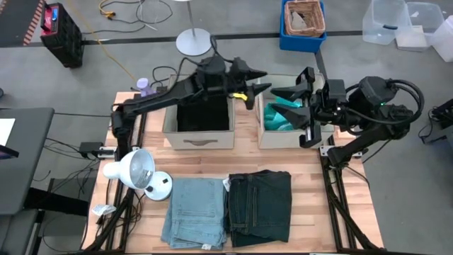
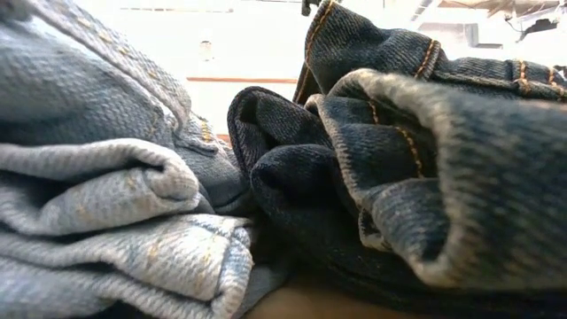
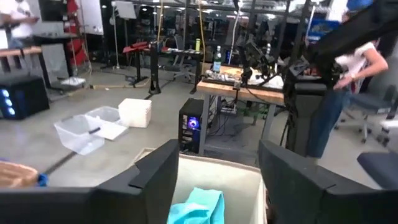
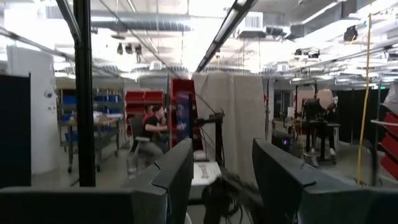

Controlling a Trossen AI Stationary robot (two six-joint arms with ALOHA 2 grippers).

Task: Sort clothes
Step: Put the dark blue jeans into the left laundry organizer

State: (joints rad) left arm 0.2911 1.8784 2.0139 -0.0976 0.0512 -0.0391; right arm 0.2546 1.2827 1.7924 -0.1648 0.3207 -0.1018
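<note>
Two folded pairs lie flat side by side near the table's front edge: light blue jeans and dark jeans. Behind them stand two beige boxes. A black cloth lies in the left box, and a teal shirt lies in the right box. My left gripper hovers open and level between the boxes' far ends, holding nothing. My right gripper is open over the right box, pointing toward the left gripper, with nothing in it.
A white lamp stands at the table's left side beside the light blue jeans. A purple item sits at the far left corner. A person stands in the room beyond the table.
</note>
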